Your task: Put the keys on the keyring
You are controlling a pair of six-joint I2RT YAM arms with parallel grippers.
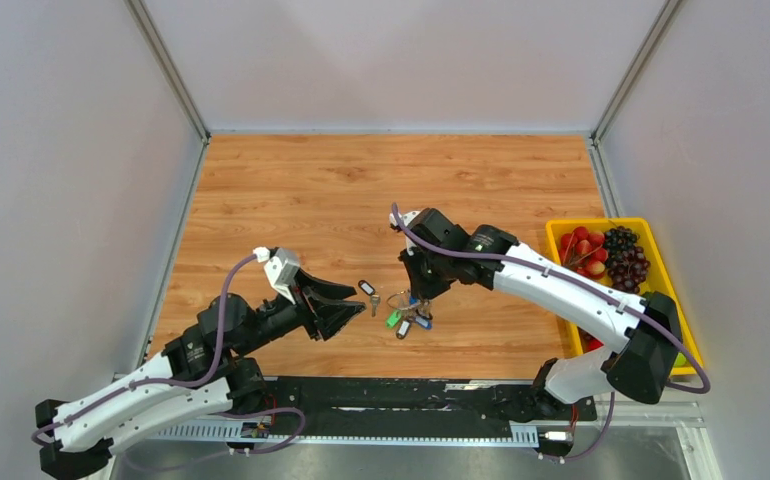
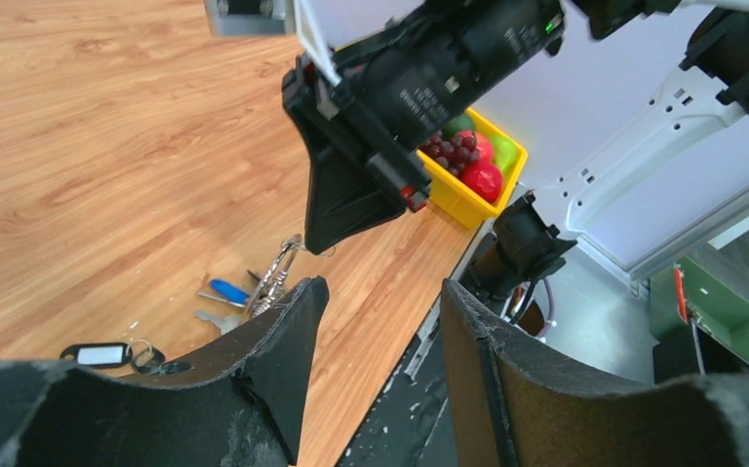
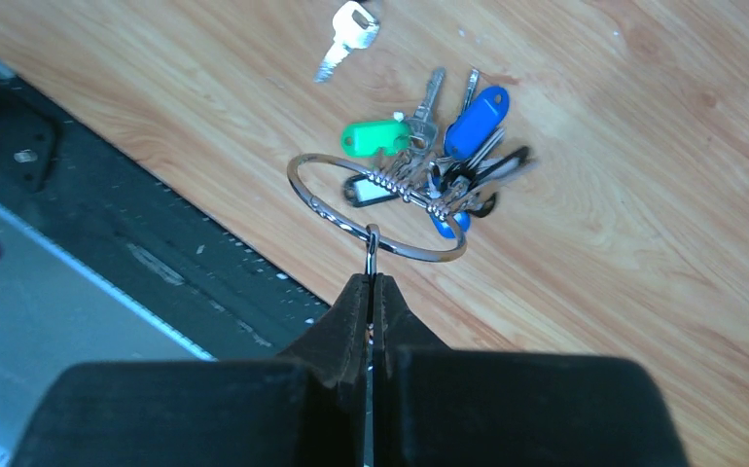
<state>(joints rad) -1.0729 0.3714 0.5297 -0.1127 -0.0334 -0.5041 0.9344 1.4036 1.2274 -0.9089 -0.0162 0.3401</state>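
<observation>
Silver wire makes up the keyring [image 3: 322,214], which is held up near the front edge of the wooden table [image 1: 361,180]. The right gripper [image 3: 372,280] pinches it at a small loop on its near rim — jaws pressed together on the wire. A bunch of keys [image 3: 476,117] with green, blue and black tags is gathered along a coiled bar across the ring, and the keys hang above the wood. One loose key [image 1: 368,292] with a black tag lies apart, between the bunch and the left gripper [image 2: 380,292]. That gripper is just left of the keys, its jaws spread and holding nothing. A yellow bin [image 1: 557,232] of fruit stands at the table's right side — well apart from the keys.
</observation>
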